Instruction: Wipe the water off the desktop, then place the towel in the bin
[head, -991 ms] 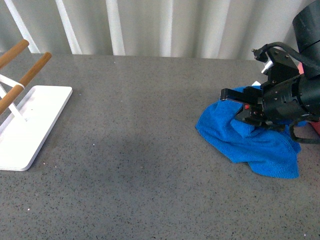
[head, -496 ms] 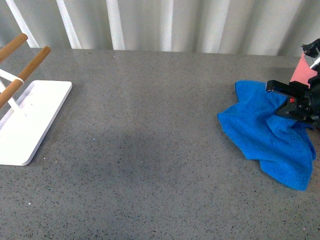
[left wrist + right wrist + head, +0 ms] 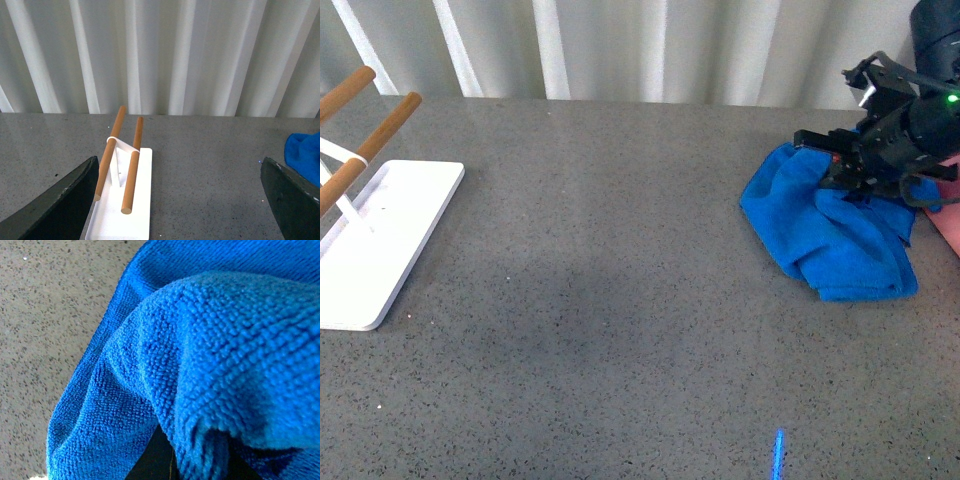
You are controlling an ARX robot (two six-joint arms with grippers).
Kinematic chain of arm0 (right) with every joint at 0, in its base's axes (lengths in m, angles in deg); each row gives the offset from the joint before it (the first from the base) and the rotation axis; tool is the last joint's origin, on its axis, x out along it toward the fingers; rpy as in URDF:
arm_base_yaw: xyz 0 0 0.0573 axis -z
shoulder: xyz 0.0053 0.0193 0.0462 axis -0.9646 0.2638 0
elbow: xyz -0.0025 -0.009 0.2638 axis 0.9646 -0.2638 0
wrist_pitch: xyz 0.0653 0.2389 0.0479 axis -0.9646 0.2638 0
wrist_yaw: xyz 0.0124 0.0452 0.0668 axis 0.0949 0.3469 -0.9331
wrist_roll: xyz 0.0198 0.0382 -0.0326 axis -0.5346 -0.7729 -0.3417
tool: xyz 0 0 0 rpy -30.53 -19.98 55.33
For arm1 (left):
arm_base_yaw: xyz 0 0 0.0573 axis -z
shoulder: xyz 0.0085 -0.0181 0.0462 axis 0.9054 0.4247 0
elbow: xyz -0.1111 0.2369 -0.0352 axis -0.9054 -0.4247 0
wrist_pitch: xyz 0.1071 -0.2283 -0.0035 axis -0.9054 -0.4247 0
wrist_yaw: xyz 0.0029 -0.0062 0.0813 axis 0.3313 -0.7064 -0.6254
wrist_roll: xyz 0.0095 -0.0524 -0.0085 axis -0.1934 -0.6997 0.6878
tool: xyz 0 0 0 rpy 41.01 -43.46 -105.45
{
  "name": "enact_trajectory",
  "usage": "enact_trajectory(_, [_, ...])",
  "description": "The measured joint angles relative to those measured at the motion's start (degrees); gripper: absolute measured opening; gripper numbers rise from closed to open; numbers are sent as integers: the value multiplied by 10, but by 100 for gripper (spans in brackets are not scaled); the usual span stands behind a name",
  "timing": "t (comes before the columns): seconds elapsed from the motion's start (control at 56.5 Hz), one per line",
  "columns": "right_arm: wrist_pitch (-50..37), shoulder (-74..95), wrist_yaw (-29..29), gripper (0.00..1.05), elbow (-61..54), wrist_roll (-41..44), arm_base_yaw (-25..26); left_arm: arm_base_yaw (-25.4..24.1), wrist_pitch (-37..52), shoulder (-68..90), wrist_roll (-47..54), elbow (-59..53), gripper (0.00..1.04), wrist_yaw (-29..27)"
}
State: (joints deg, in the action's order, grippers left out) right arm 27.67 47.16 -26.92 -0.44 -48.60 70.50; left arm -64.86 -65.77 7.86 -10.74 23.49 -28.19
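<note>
Right gripper (image 3: 823, 160) clamped on a raised fold of towel (image 3: 835, 235). Rest of the cloth lies bunched on counter (image 3: 620, 300) near its right edge, just beside pink bin (image 3: 950, 228). Left gripper (image 3: 177, 167): jaws spread wide, holding nothing. White tray (image 3: 380, 240) with wooden rods sits at left edge.

The right arm (image 3: 932, 118) comes in over the desk's (image 3: 620, 250) right edge near the far right corner. Its gripper (image 3: 820, 160) points left and slightly down, jaws pinched on a raised fold of the towel (image 3: 840, 245). The left gripper (image 3: 176, 167) faces the far edge, held level, with its fingers (image 3: 60, 200) spread wide.
</note>
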Motion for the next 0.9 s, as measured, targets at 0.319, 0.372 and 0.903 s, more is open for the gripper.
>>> enact_trajectory(0.319, [66, 112, -30, 4, 198, 9, -73, 0, 0, 0, 0, 0, 98, 0])
enact_trajectory(0.372, [67, 118, -32, 4, 210, 9, -83, 0, 0, 0, 0, 0, 98, 0])
enact_trajectory(0.903, [-51, -26, -120, 4, -64, -85, -150, 0, 0, 0, 0, 0, 98, 0])
